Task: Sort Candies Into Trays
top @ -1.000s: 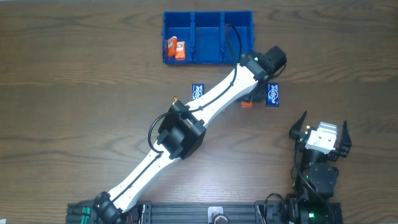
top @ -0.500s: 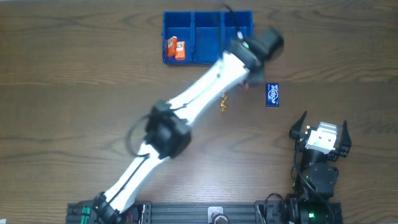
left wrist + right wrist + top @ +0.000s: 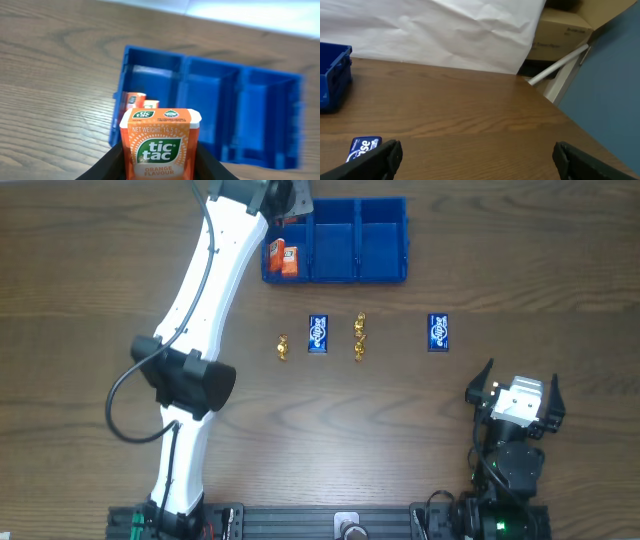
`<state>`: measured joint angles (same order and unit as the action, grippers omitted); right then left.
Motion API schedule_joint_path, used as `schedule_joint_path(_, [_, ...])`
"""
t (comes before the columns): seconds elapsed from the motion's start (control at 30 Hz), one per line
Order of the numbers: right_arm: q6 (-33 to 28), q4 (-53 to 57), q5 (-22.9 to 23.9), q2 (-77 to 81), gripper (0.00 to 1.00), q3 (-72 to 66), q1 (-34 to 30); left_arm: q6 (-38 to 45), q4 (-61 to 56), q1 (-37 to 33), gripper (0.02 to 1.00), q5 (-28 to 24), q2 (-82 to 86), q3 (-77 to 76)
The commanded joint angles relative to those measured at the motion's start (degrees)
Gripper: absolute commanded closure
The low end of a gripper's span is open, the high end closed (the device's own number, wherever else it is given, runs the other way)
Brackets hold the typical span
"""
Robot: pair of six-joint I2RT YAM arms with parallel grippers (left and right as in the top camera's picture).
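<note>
The tray [image 3: 335, 278] lies at the tabletop's [image 3: 100, 300] far side, two mint boxes [image 3: 282, 257] in its left compartment. Before it, left to right: wrapped candy [image 3: 282, 346], candy bar [image 3: 319, 333], candy cluster [image 3: 360, 337], second candy bar [image 3: 438, 332]. The left hand [image 3: 160, 167] holds a third mint box [image 3: 160, 142] near the tray's left end.

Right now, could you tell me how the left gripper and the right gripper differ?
The left gripper is shut on an orange box; the right gripper is open and empty. The left gripper is by the left end of the blue tray; the right gripper is far from that tray, near a blue packet. Both have dark fingers.
</note>
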<state>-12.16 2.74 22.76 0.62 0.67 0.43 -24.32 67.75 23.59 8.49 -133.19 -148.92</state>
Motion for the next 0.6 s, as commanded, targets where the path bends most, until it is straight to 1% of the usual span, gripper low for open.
schedule_joint_path(0.03, [-0.3,0.3,0.5,-0.4,0.003,-0.2,0.2,6.2,-0.5,-2.2,0.676,-1.9,-3.4,0.7])
schedule_joint_path(0.3, [-0.3,0.3,0.5,-0.4,0.003,-0.2,0.2,8.8,-0.8,-4.5,0.689,-5.5,-7.5,0.7])
schedule_joint_path(0.6, [-0.3,0.3,0.5,-0.4,0.003,-0.2,0.2,11.3,-1.2,-3.9,0.695,-6.7,-9.2,0.7])
